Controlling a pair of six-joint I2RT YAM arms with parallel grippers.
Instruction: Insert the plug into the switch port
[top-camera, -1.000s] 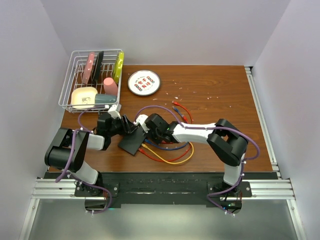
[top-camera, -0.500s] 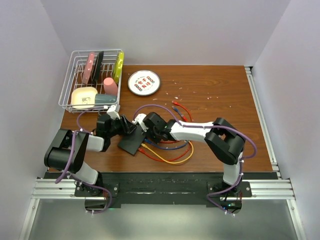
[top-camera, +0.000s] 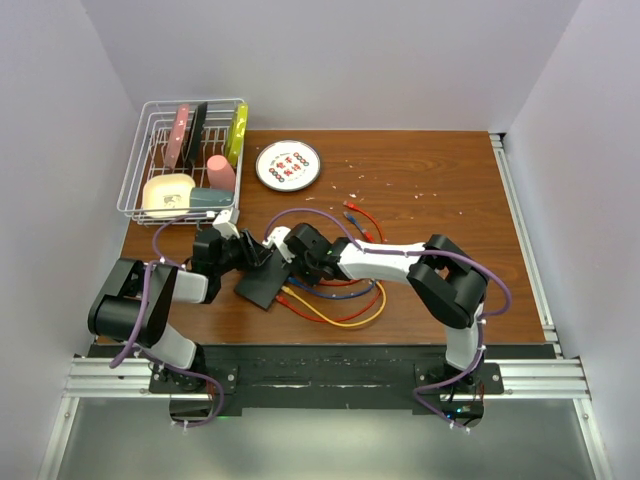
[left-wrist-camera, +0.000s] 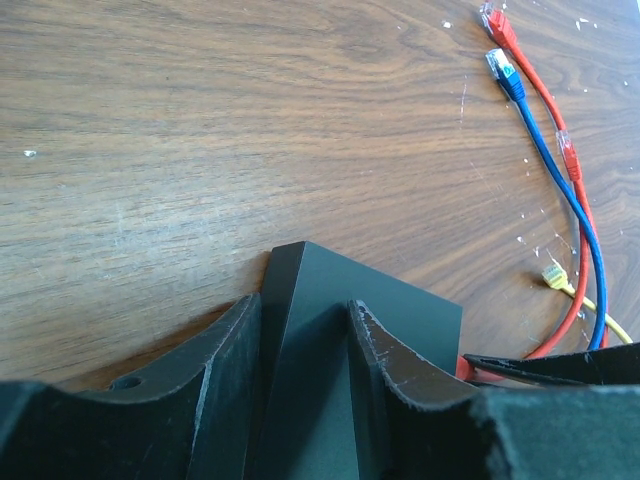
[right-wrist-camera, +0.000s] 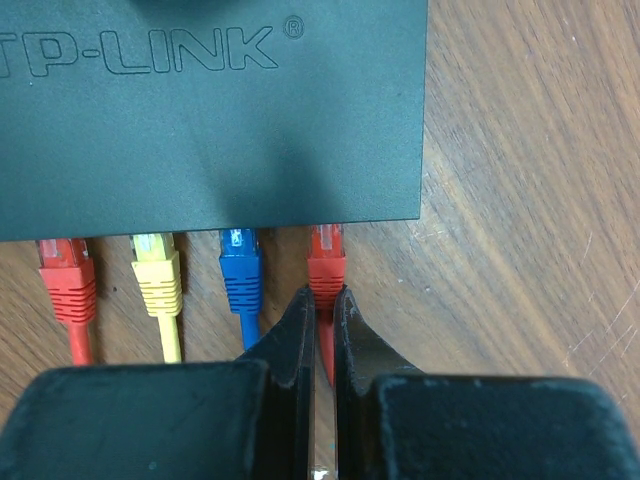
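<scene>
Plug (right-wrist-camera: 326, 262) tight in right jaws, further into switch (right-wrist-camera: 210, 120) than before; left jaws tight on switch.

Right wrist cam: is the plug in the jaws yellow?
No, the jaws close on a red plug, right of the blue plug.

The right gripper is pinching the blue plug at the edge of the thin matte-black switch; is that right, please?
Not quite: in the right wrist view the right gripper is pinching the rightmost red plug at the edge of the thin matte-black switch.
</scene>
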